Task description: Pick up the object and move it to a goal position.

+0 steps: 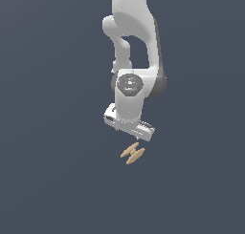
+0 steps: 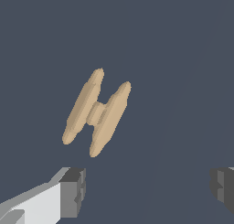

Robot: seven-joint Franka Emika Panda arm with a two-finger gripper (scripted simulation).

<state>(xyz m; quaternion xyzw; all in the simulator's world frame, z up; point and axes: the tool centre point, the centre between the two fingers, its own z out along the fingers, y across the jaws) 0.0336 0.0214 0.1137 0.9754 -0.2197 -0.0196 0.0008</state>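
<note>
my gripper hung with its fingers spread wide, nothing between them. the tan object lay on the dark floor just ahead of the fingertips, apart from both. in the exterior view it sat just below the arm's hand.

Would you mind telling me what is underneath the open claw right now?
Only the small tan wooden piece and plain dark floor show beneath the open claw. Nothing is visible under the piece itself; that patch of floor is covered.

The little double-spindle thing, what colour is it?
Tan, like light wood; the object shows best in the wrist view.
</note>
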